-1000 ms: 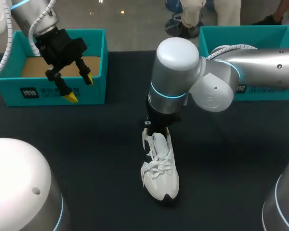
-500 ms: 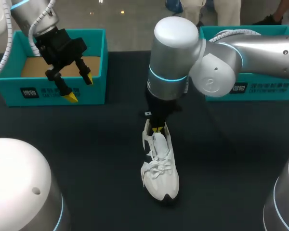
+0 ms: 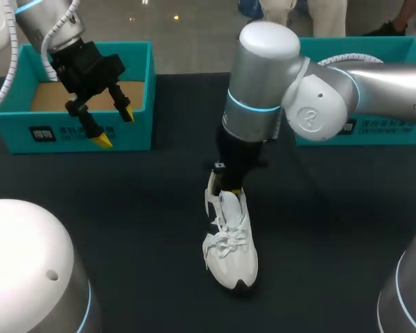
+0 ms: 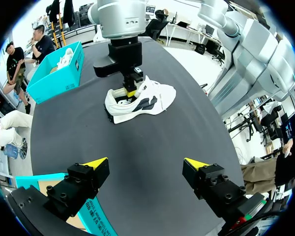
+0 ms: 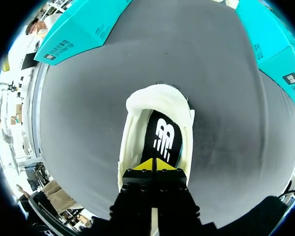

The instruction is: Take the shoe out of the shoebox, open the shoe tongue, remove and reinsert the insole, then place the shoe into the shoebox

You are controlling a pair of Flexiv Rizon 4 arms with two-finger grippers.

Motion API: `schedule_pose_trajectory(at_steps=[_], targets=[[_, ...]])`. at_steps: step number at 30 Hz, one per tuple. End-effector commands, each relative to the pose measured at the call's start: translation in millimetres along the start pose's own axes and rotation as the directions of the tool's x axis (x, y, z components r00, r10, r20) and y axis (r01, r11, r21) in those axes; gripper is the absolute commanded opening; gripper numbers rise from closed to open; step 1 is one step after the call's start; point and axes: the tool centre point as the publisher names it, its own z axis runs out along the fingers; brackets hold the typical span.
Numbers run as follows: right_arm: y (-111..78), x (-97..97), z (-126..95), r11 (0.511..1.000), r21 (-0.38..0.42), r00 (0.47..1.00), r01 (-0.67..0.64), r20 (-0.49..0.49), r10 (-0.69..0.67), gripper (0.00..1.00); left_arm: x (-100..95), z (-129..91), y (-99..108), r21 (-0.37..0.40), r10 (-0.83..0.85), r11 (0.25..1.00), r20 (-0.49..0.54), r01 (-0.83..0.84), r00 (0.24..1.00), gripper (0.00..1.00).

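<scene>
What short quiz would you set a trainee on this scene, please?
1. True or false: the shoe lies on its side.
2. Over which end of the shoe is the right gripper?
3. Which has open fingers? A. left gripper B. right gripper C. both

Key: 1 false, it stands upright on its sole; 2 the heel end; 3 A.
</scene>
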Motion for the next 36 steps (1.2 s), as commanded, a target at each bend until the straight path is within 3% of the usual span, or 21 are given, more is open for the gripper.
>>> schedule_pose_trajectory(at_steps=[1, 9, 11, 19, 36], targets=[[2.9, -0.2, 5, 1.000, 0.022, 1.000, -0.005, -0.013, 0.005, 0.00, 0.0, 0, 0, -0.002, 0.000, 1.000, -0.001, 0.000, 1.000, 1.00], [-5.2, 2.5, -2, 0.998, 0.067, 0.999, -0.021, -0.023, 0.023, 0.02, 0.0, 0, 0, -0.002, 0.000, 1.000, -0.001, 0.000, 1.000, 1.00], [-6.8, 2.3, -1, 0.997, 0.075, 0.999, -0.022, -0.032, 0.024, 0.20, 0.0, 0, 0, -0.002, 0.000, 1.000, -0.001, 0.000, 1.000, 1.00], [-9.1, 5.5, 6, 0.996, 0.087, 0.999, -0.021, -0.042, 0.024, 0.36, 0.0, 0, 0, -0.002, 0.000, 1.000, -0.001, 0.000, 1.000, 1.00], [6.2, 22.1, 0, 0.997, 0.061, 0.999, 0.039, -0.027, -0.037, 0.42, 0.0, 0, 0, -0.002, 0.000, 1.000, -0.001, 0.000, 1.000, 1.00]])
